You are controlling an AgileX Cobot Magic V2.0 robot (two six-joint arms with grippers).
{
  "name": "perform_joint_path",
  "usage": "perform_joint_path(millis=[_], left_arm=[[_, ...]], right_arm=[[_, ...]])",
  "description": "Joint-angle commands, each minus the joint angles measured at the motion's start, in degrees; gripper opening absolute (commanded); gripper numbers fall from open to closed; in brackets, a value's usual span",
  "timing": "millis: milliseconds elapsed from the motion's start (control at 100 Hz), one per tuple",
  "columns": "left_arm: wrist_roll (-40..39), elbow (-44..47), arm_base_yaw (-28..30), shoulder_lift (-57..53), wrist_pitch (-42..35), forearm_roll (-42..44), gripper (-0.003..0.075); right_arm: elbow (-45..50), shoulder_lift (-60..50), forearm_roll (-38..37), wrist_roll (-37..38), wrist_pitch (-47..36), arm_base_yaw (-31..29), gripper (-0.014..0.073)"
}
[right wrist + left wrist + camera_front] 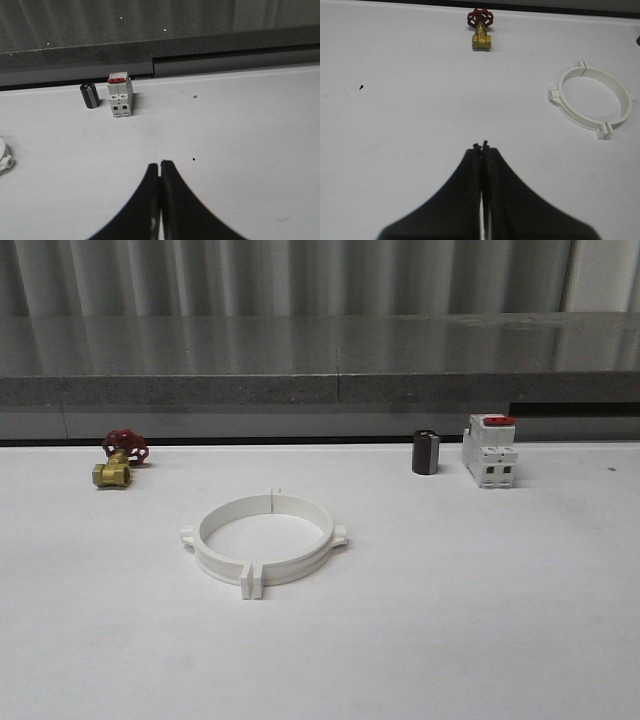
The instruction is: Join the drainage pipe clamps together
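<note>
Drainage pipe clamps lie mid-table as one closed ring, tabs meeting — joining looks done. Left gripper and right gripper both pinched closed, empty, well apart from it.

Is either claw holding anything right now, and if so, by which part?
Nothing is held. The left claw and right claw are both shut on nothing above bare table; the drainage pipe clamps sit as a ring on the table, untouched.
</note>
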Motion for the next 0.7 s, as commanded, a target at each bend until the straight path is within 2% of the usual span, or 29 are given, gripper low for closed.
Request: perform_joint_path(millis=[0,80,310,690], left_arm=[[-0.03,-1.57,0.00,0.26,-3.66,0.20,-0.0020],[-0.03,-1.57,0.00,0.26,-3.66,0.20,-0.0020],[-0.03,-1.57,0.00,0.26,-3.76,0.20,-0.0020],[-0.03,-1.57,0.00,0.26,-3.76,0.20,-0.0020]], right_arm=[[2.88,-4.08,-0.70,-1.21,-7.98,-0.27,-0.0068],[5.87,-8.53,-0.57,-1.21,-8.56,-0.27,-0.0068],[10.68,-7.86,-0.18,-1.59,-15.61,-0.27,-0.0068],[10.59,-7.86,0.74,-1.72,-16.05,-0.27,-0.0068]])
